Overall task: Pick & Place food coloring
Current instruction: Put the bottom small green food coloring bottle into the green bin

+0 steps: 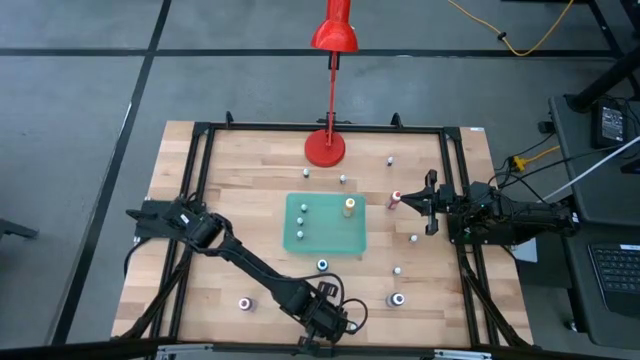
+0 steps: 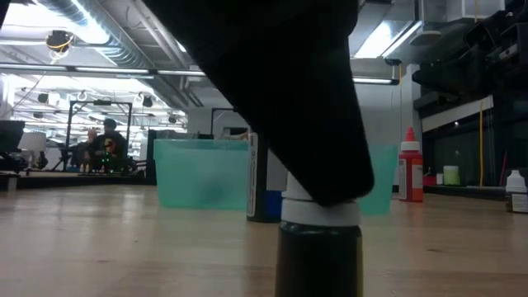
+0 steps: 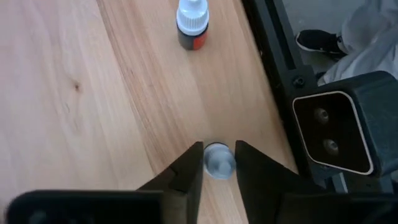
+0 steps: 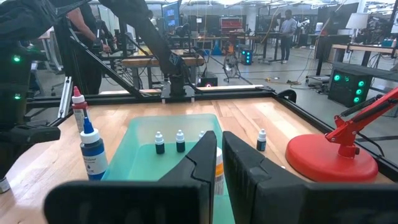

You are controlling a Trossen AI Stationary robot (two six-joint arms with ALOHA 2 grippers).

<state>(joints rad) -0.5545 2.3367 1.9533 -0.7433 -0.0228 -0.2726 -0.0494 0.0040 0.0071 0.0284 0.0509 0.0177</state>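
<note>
The step in hand looks like a pick at the near edge of the bench (image 1: 180,200). The left gripper (image 3: 219,163) points down with its dark, tapered fingers narrowed on either side of a small bottle (image 3: 219,160), touching or almost touching its pale round cap. Whether the grip is firm I cannot tell. Next it likely needs a firm squeeze, a straight lift, then a carry to the tray (image 1: 325,245), a shallow translucent green rectangle mid-bench that already holds several bottles. The bench is smooth, pale wood in a black frame. The right gripper (image 1: 432,203) waits at the right, fingers together, empty.
</note>
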